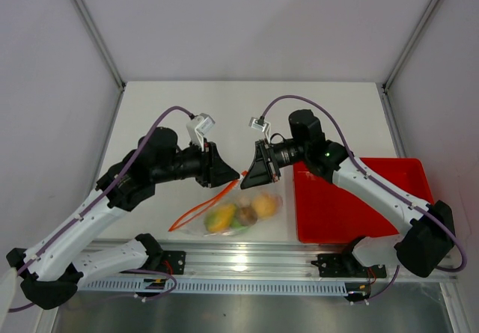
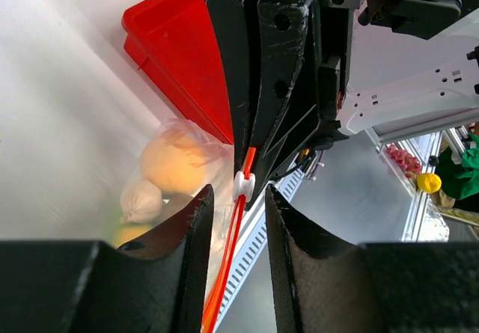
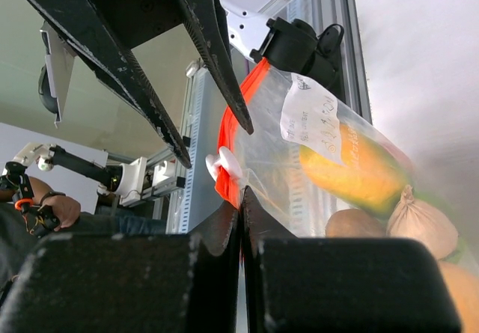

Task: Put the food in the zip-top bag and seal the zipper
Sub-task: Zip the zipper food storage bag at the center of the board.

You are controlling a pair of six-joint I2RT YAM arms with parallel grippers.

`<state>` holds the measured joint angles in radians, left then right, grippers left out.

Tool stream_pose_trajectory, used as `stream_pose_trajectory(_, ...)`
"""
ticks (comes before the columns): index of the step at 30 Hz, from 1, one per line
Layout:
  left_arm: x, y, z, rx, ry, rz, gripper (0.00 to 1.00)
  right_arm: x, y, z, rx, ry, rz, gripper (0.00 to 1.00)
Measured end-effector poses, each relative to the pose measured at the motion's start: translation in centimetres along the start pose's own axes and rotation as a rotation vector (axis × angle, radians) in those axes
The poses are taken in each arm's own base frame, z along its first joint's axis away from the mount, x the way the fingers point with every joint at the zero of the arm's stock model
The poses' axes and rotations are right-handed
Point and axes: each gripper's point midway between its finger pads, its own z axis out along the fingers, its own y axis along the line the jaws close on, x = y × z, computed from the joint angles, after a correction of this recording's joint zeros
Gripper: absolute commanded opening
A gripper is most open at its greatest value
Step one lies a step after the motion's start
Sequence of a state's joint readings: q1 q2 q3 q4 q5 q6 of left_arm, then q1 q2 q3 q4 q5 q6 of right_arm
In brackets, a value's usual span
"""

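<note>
The clear zip-top bag (image 1: 241, 212) hangs just above the table's near edge with the food inside. In the right wrist view I see a yellow mango (image 3: 358, 167), a brown kiwi-like ball (image 3: 350, 225) and a beige piece (image 3: 423, 225). An orange fruit (image 2: 175, 164) shows in the left wrist view. My right gripper (image 3: 241, 200) is shut on the bag's corner at the end of the red-orange zipper (image 3: 236, 116), beside the white slider (image 3: 223, 164). My left gripper (image 2: 238, 192) is open. The zipper strip (image 2: 227, 258) runs between its fingers, with the slider (image 2: 244, 184) at their tips.
A red tray (image 1: 352, 202) lies on the table to the right of the bag, under the right arm. The aluminium rail (image 1: 247, 262) with the arm bases runs along the near edge, just below the bag. Grey walls stand to left and right.
</note>
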<state>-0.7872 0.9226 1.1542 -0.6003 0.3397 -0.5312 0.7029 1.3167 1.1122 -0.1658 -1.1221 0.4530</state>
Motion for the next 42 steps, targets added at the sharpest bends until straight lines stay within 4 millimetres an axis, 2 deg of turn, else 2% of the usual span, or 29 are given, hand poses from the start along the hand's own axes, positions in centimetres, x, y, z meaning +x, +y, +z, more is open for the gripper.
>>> stream_pose_trajectory(4, -0.31, -0.21, 0.04, 0.012, -0.012, 0.017, 0.41, 0.02, 0.00, 0.02, 0.000, 0.001, 0.004, 0.00)
stream_pose_trajectory(14, -0.39, -0.24, 0.70, 0.025, -0.003, 0.025, 0.40, 0.09, -0.38, 0.25, -0.002, 0.007, 0.025, 0.00)
stream_pose_trajectory(20, -0.12, -0.34, 0.90, 0.037, 0.013, 0.030, 0.33, 0.14, -0.53, 0.35, -0.002, 0.010, 0.033, 0.00)
stream_pose_trajectory(26, 0.00, -0.47, 0.86, 0.047, 0.020, 0.038, 0.19, 0.07, -0.64, 0.47, -0.007, 0.011, 0.045, 0.00)
stream_pose_trajectory(29, 0.05, -0.52, 0.85, 0.051, 0.022, 0.040, 0.17, 0.02, -0.55, 0.47, -0.010, 0.010, 0.052, 0.00)
stream_pose_trajectory(32, 0.05, -0.53, 0.85, 0.051, 0.022, 0.039, 0.21, -0.05, -0.49, 0.48, -0.012, 0.008, 0.053, 0.00)
stream_pose_trajectory(36, 0.10, -0.50, 0.84, 0.049, 0.024, 0.036, 0.34, -0.21, -0.41, 0.50, -0.015, 0.004, 0.053, 0.00)
stream_pose_trajectory(42, 0.38, -0.30, 0.80, 0.040, 0.035, 0.030, 0.34, -0.30, -0.34, 0.51, -0.016, 0.001, 0.054, 0.00)
